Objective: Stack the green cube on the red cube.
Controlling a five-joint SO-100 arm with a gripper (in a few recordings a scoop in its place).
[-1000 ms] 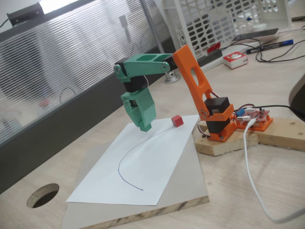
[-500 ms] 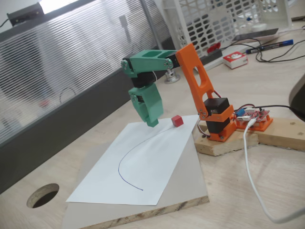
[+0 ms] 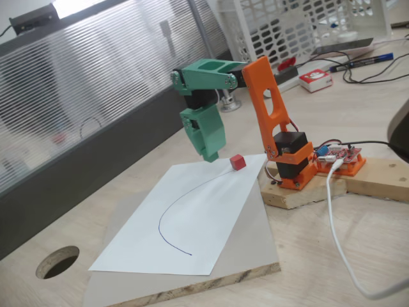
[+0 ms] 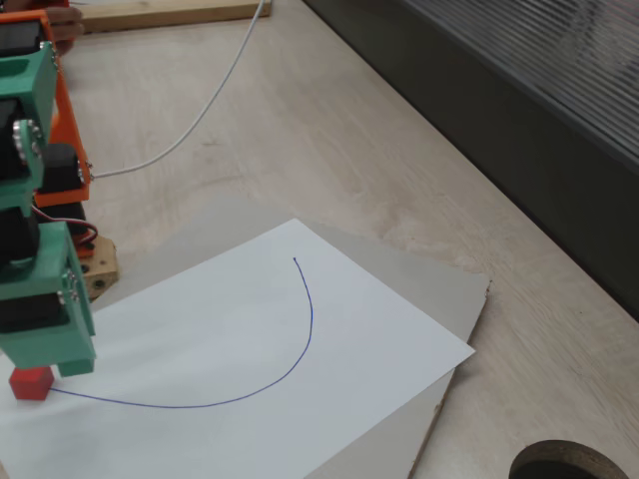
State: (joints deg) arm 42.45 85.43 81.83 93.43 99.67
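While the tool point(image 3: 209, 153) hangs just beside the red cube point(image 3: 238, 162), a small teal-green block can be made out in its grip.

The tool is nearly closed, on the green cube, though its tip is a solid green block in both fixed views, and the cube hardly stands out from it. The red cube point(image 4: 31, 382) sits on the white sheet point(image 3: 192, 217) near that sheet's far corner beside the orange base point(image 3: 291, 163), at one end of a drawn blue arc point(image 3: 167, 220), likely a placement mark. Hovering just left of the cube in a fixed view, the tool seems poised for stacking, judged only from its position. The sheet lies on a grey board point(image 3: 255, 256) on the pale wooden worktop point(image 3: 358, 243), which has a round hole point(image 3: 57, 261) near its front left corner; a ribbed partition point(image 3: 83, 96) and a white crate point(image 3: 300, 25) stand behind.
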